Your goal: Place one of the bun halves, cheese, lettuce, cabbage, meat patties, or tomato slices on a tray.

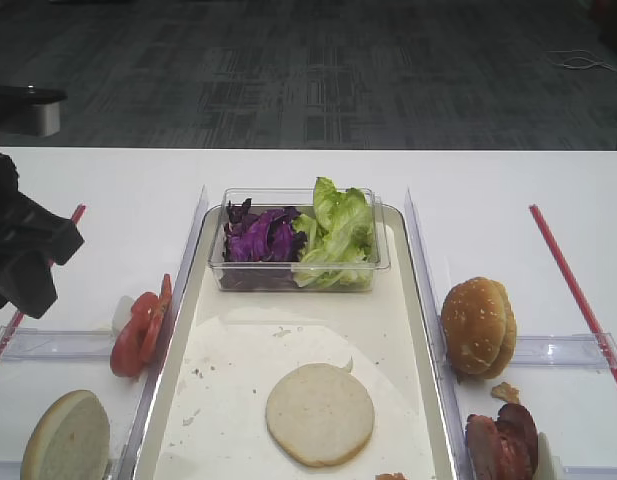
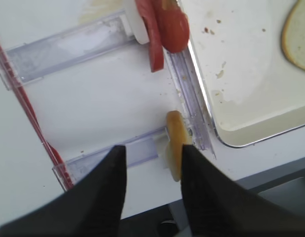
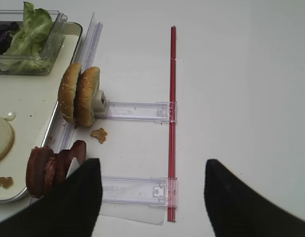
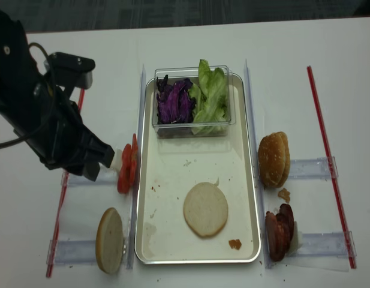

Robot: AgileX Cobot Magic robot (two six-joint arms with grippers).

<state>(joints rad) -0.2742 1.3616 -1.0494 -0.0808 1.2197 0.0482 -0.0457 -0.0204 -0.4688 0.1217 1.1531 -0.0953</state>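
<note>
White tabletop, pale bun half (image 4: 205, 209) flat on the tray (image 4: 150, 235), both hands (image 2: 151, 190) (image 3: 151, 190) spread, empty.

Exterior high: looks from the robot's side, above and forward across the white table (image 1: 488, 180) toward the dark floor beyond; the tray (image 1: 420, 300) runs away down the middle.
Realsense: looks almost straight down from higher up, taking in the whole tray (image 4: 256, 198) and both side racks.
Right wrist: close, looking down past its black fingers (image 3: 73, 202) at the sesame buns (image 3: 79, 95) and meat patties (image 3: 53, 165).
Left wrist: close, looking down past its fingers (image 2: 105, 192) at the tomato slices (image 2: 164, 29).
Shared: both high views cover the tray and the flat bun half (image 1: 319, 414); each wrist view catches a tray edge.
</note>
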